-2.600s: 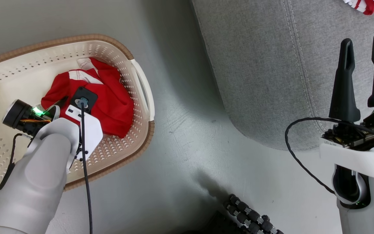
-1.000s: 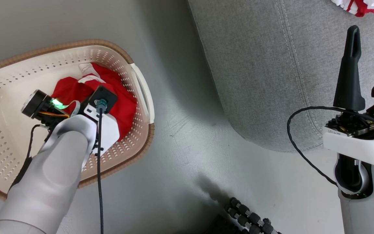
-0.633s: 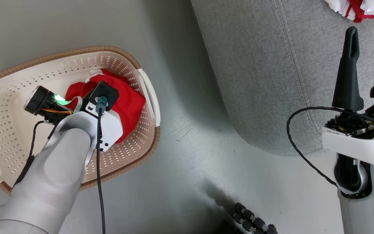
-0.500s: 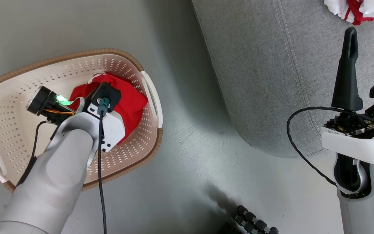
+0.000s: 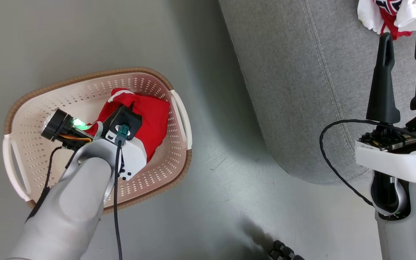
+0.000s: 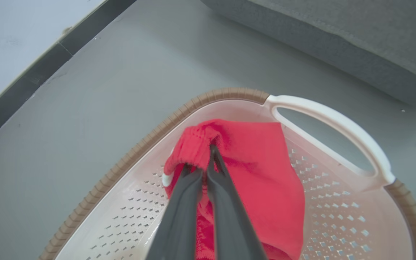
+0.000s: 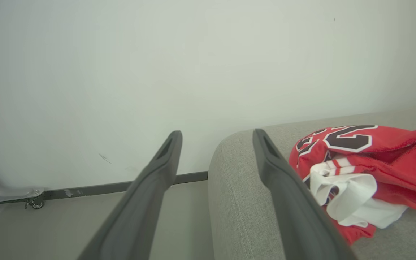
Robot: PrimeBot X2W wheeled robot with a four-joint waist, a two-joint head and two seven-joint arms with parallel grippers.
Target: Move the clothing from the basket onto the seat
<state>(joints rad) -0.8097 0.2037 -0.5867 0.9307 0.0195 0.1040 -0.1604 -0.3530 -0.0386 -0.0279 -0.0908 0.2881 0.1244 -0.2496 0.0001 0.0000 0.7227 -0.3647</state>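
Left tool (image 6: 200, 159), nearly closed, pinches the red garment (image 6: 262, 173) inside the basket (image 5: 96, 74); it looks more bunched than before. Right tool (image 5: 404, 34) gapes wide, empty, near the jersey (image 7: 374, 144) on the seat (image 5: 302, 90).

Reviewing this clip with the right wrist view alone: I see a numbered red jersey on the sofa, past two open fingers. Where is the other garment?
Observer: In the basket. The left gripper is shut on a fold of the red garment.
Operator: Is it clear of the basket?
Observer: No. In the left wrist view the garment drapes from the grip down inside the basket's walls.
Operator: Where does the basket sit?
Observer: On the floor, to the left of the sofa and apart from it.
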